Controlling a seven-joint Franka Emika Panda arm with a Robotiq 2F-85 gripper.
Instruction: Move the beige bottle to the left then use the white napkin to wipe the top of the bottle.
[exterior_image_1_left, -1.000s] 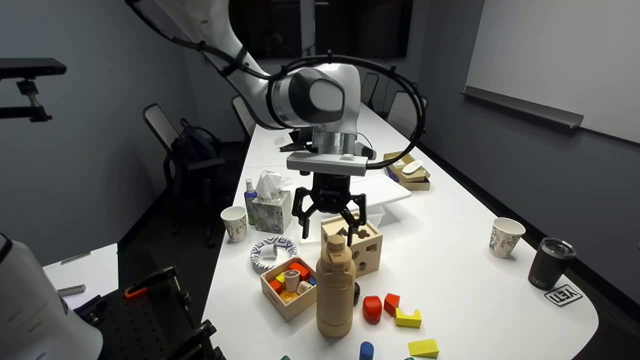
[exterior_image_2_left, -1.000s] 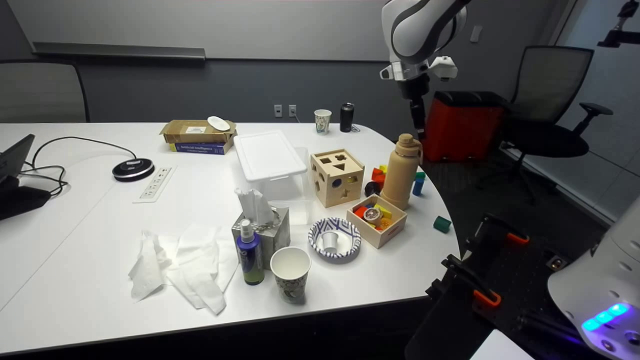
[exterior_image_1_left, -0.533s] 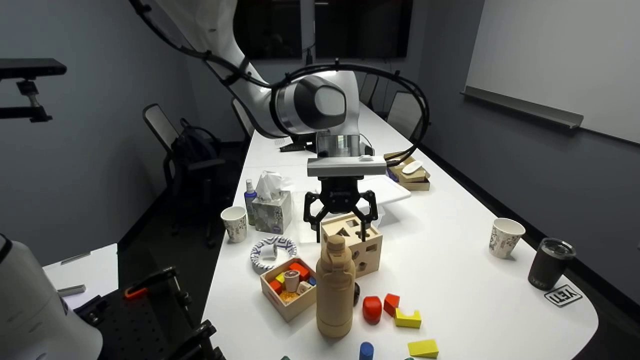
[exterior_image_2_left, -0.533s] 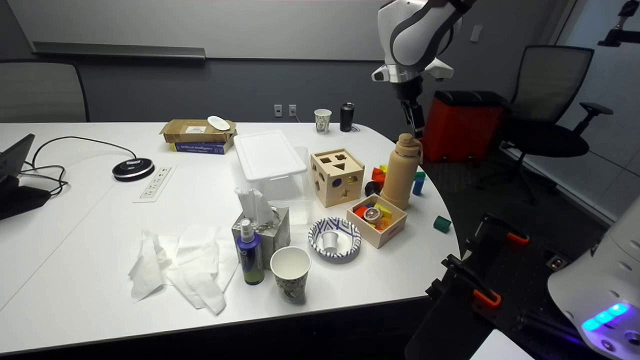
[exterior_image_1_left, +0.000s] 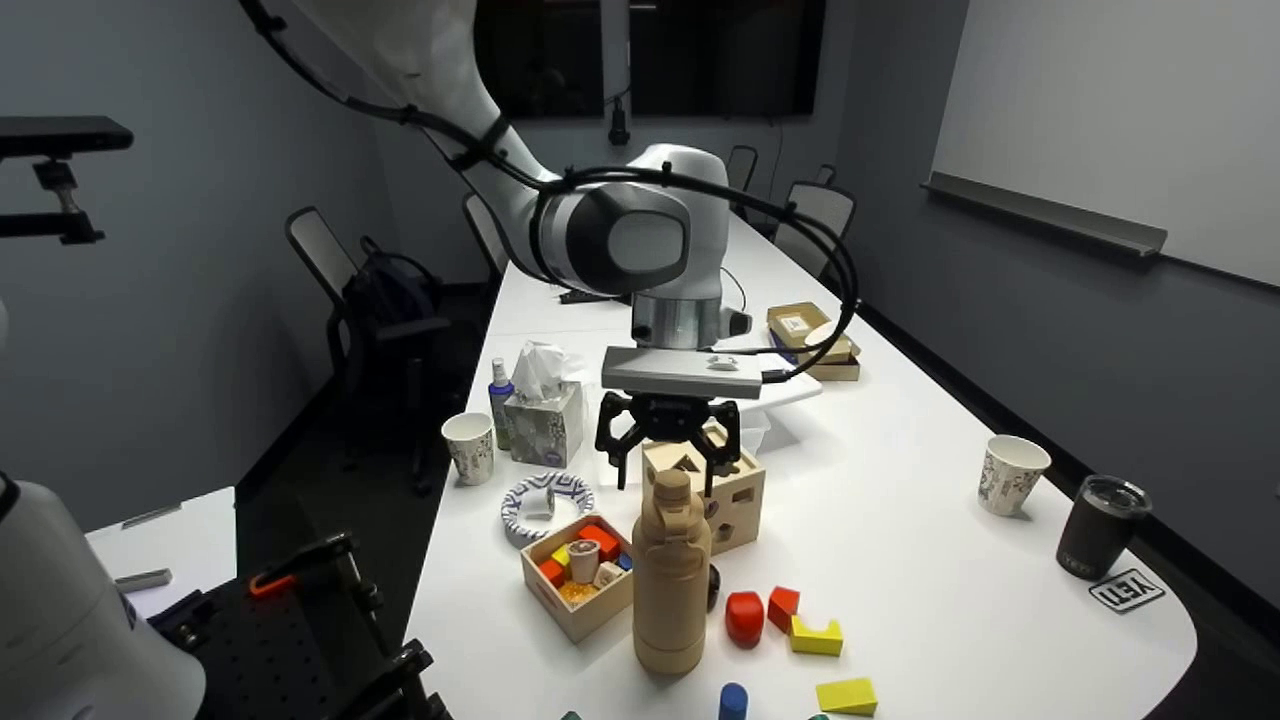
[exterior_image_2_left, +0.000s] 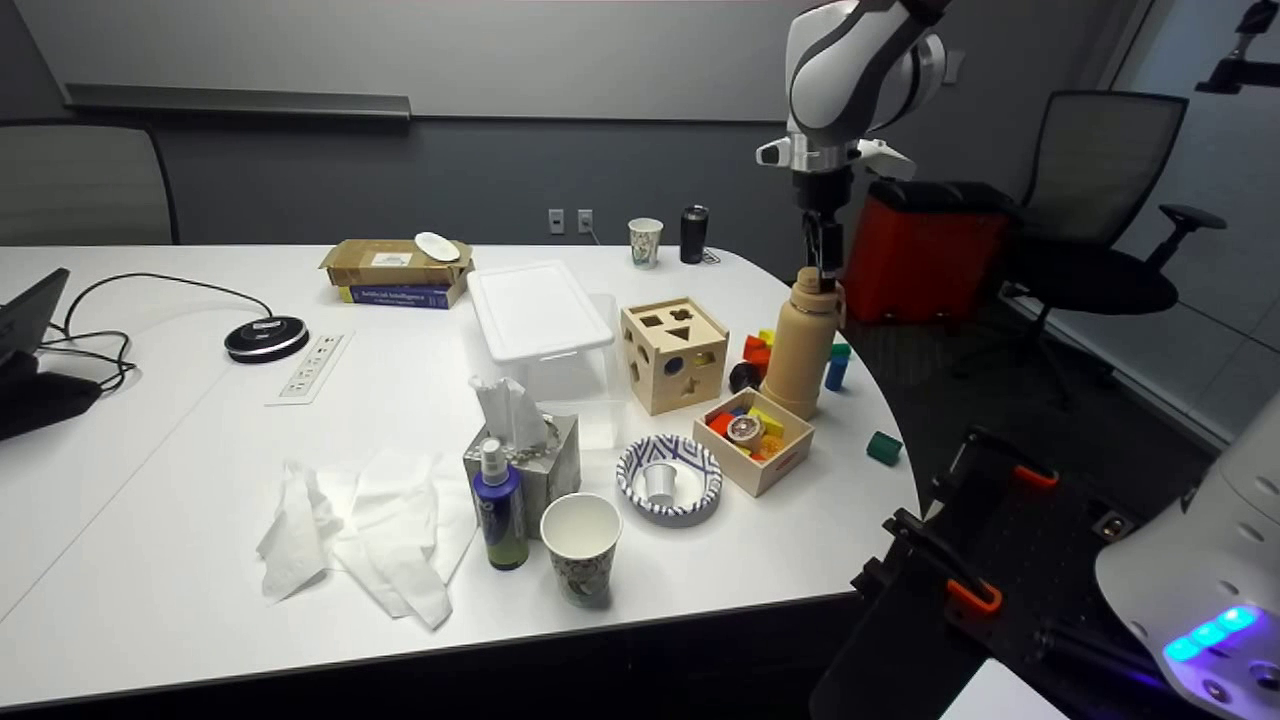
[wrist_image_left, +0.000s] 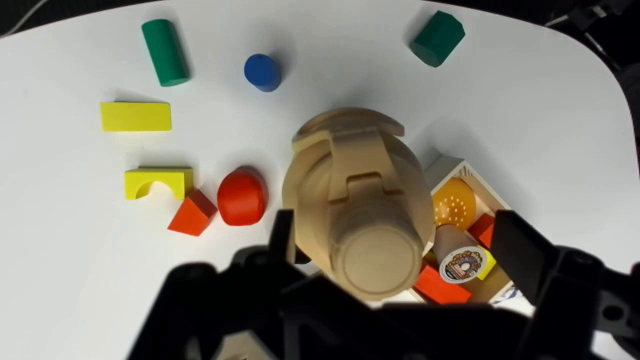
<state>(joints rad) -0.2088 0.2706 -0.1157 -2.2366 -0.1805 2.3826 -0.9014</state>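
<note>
Lowered since the earlier frames are the black two-fingered claw (exterior_image_1_left: 665, 488) and the white robot arm (exterior_image_1_left: 430, 50) that bears it, and in an exterior view the claw is now seen overlapping the top of the tall tan-beige cylindrical bottle (exterior_image_2_left: 799, 352). The claw's fingers (wrist_image_left: 522, 252) are held well apart, and in the wrist view the round beige cap (wrist_image_left: 378, 260) is framed between them; whether either finger is touched by the bottle cannot be told. Upright on the white table (exterior_image_2_left: 180, 600), the bottle has been left where it was, just beside the open-topped pale-wood box (exterior_image_2_left: 785, 463), in which coloured blocks (wrist_image_left: 442, 286) are held, and near the pale-wood shape-sorter cube (exterior_image_2_left: 688, 373). Close by, in the wrist view, a rounded red block (wrist_image_left: 241, 197), an angular red block (wrist_image_left: 193, 214) and a yellow arch-shaped block (wrist_image_left: 159, 175) are grouped, and a blue cylindrical block (wrist_image_left: 262, 71) is stood apart from them. Well away from the bottle, the thin soft white napkin (exterior_image_2_left: 388, 535) is spread in loose folds on the table, beside the grey patterned tissue box (exterior_image_2_left: 555, 480) and the blue-and-green spray bottle (exterior_image_2_left: 502, 522); near these are set a patterned paper cup (exterior_image_2_left: 582, 555) and a blue-and-white patterned bowl (exterior_image_2_left: 632, 480)
</note>
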